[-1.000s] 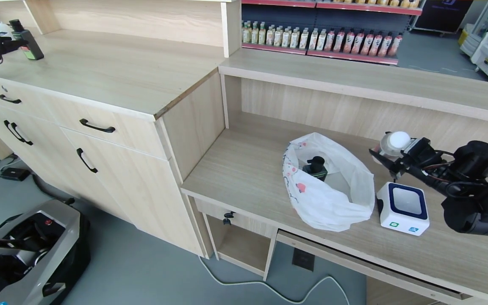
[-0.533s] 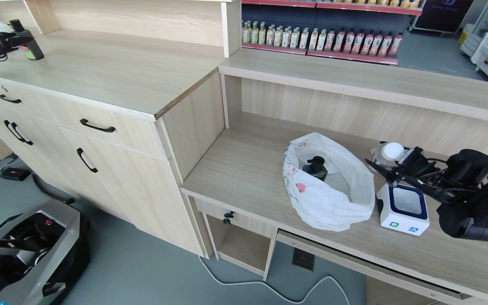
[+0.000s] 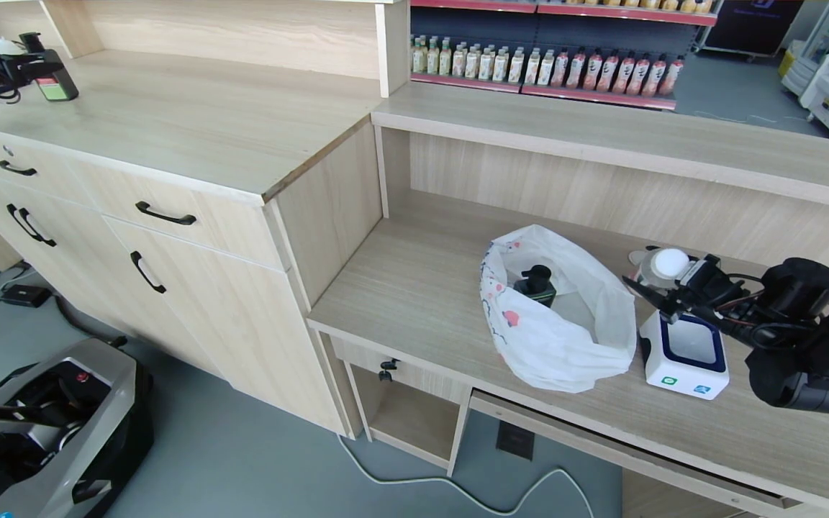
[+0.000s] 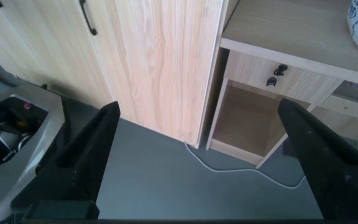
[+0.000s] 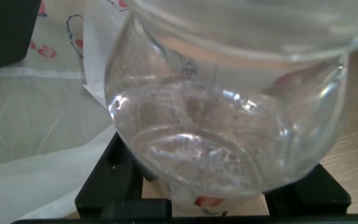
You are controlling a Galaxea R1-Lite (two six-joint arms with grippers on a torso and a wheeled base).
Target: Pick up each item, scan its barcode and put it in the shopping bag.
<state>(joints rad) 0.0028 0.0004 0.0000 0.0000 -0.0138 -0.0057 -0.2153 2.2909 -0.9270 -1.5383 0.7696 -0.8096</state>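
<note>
Clear bottle (image 3: 663,265) was clamped in your right claw (image 3: 650,282) right by the scanner (image 3: 684,356), so mid-scan I'd guess; one dark item (image 3: 535,282) already sat in the bag (image 3: 565,345) beside the scanner.

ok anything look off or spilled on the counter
Nothing stands out. The shopping bag sits open with a dark item inside, the scanner lies flat beside it, the right gripper holds the clear bottle; no spill.

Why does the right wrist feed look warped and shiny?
Right wrist view: the clear round white-capped bottle in the right end effector crowds the lens, bending everything behind it and catching bright glints. Head view: even light, soft shadows.
</note>
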